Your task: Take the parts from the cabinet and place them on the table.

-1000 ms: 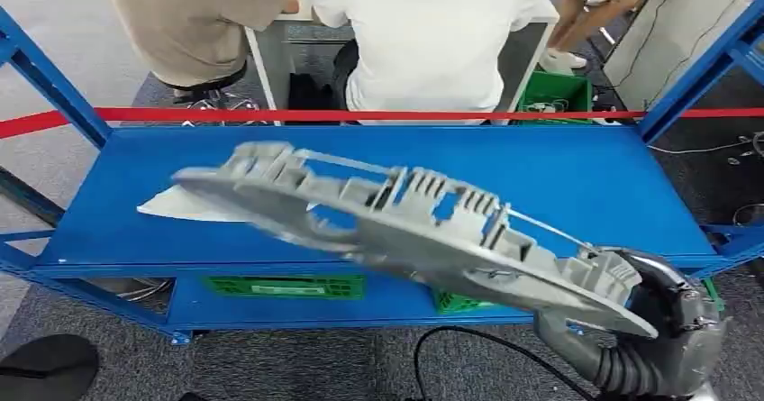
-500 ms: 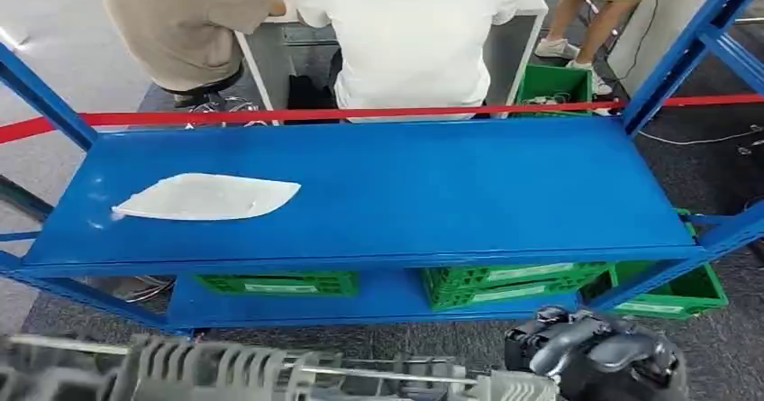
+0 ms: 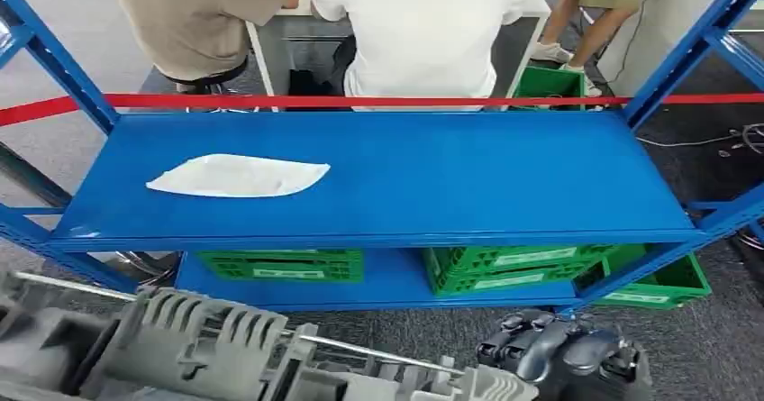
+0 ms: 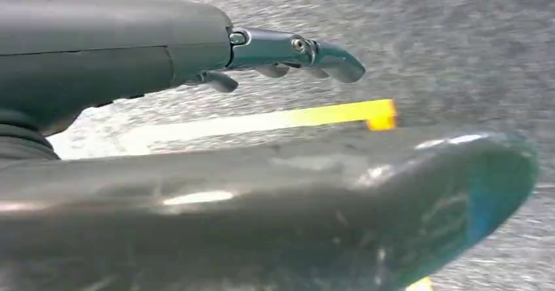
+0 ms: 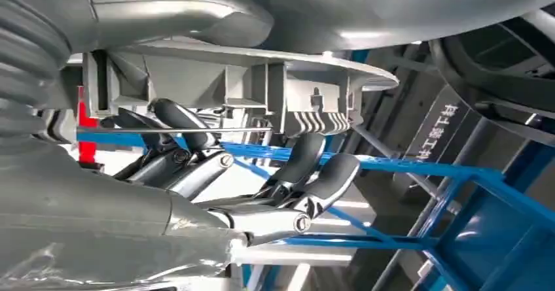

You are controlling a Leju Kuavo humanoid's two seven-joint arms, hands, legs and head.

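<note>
We note the right hand (image 3: 563, 356) grasping the grey ribbed casting (image 3: 207, 351), clear of the blue shelf (image 3: 450, 185). Left hand (image 4: 288, 52) released. White part (image 3: 239, 176) at 10 o'clock awaits; table placement is pending.

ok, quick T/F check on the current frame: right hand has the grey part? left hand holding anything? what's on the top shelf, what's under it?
1. The right hand holds the grey ribbed part. True; in the right wrist view its fingers curl around the part's frame.
2. The grey part rests on the blue shelf. False: it is held low in the head view, in front of the rack and off the shelf.
3. A flat white piece lies on the shelf's left half. True.
4. The left hand grips a part. False: its fingers hang over the grey floor with nothing in them.
5. Green crates sit on the lower shelf. True.
</note>
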